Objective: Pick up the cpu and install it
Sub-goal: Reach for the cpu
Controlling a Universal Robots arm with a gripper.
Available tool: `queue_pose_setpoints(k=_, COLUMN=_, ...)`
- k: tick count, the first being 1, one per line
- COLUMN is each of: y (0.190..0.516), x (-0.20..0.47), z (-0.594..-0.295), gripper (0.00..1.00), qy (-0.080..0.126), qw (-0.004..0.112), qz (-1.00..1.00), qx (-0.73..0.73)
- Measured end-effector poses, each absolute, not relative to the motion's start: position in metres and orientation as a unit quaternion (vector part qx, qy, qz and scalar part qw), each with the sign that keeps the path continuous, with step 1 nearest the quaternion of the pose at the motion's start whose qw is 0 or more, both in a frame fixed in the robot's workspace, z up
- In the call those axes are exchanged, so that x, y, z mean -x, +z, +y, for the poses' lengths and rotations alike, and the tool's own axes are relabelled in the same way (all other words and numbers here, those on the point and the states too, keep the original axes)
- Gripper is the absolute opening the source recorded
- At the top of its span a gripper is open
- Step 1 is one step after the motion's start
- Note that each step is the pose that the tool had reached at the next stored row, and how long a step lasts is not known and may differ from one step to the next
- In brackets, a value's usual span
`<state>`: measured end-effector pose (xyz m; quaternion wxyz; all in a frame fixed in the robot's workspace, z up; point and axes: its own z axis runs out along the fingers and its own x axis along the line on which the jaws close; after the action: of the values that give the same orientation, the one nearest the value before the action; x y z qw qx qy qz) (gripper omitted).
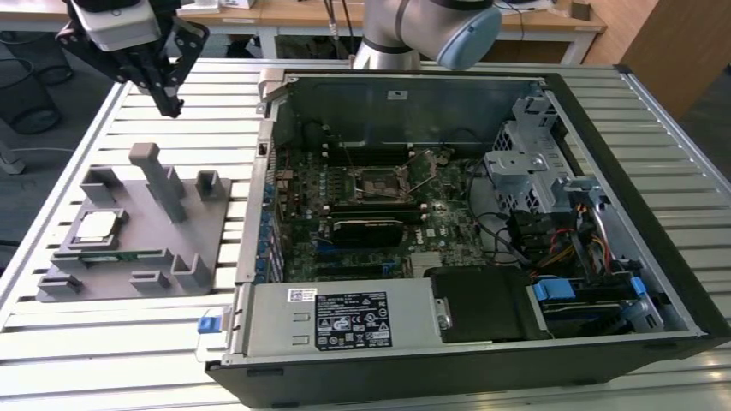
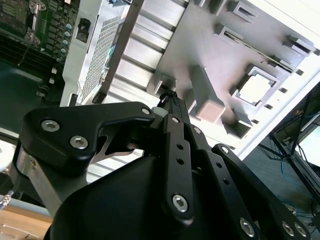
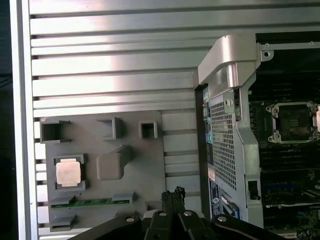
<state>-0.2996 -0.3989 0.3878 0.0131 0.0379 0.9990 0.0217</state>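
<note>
- Gripper (image 1: pixel 170 106): black, two-fingered. It hangs over the counter (image 1: pixel 115 342) on the exterior view's left, beyond the far end of the grey holder (image 1: pixel 160 235). The fingers are drawn together to a point and nothing is between them. The first wrist view shows the same, with the tips (image 3: pixel 173 192) meeting.
- Cpu (image 1: pixel 95 225): a silvery square chip lying flat in a framed pocket of the grey holder, well apart from the gripper. It is also seen in the first wrist view (image 3: pixel 67 172) and the second wrist view (image 2: pixel 255 86).
- Memory stick (image 1: pixel 109 255): green and narrow, lying in a slot just beside the cpu's pocket.
- Computer case (image 1: pixel 457 368): black, lying open beside the holder on the exterior view's right.
- Socket (image 1: pixel 377 182): a dark metal-framed square on the board inside the case.
</note>
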Motion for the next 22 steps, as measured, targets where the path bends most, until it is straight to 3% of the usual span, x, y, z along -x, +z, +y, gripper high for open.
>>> queue_pose_setpoints(k=22, y=0.387, x=0.331, z=-0.399, gripper=0.11, qy=0.022, qw=0.013, qz=0.999, qx=-0.038)
